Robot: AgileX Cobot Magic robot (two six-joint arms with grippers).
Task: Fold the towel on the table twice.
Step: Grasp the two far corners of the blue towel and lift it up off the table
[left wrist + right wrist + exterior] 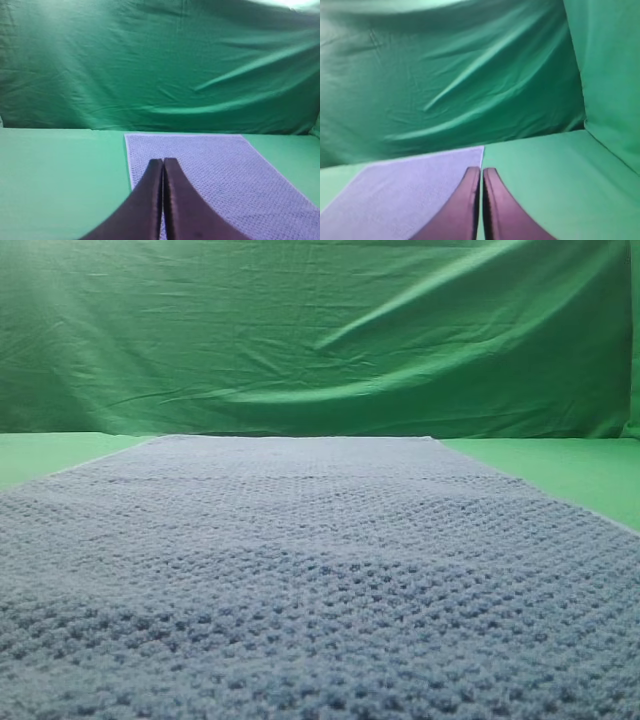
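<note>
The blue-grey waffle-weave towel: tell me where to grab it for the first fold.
Take the blue-grey waffle-weave towel at its two near corners, one gripper each, coming from above. It lies flat and unfolded on the green cloth-covered table, so probably only the thin edges offer purchase.

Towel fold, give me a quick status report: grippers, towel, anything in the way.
Left gripper shut, empty, above towel's left edge. Right gripper shut, empty, near right edge. Towel flat, unfolded on table. Nothing seen lying on the towel.

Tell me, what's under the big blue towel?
The towel lies flat and unfolded on the table, whose green cloth shows along its sides and far edge. Whatever sits beneath the towel's middle is covered, so it cannot be seen.
</note>
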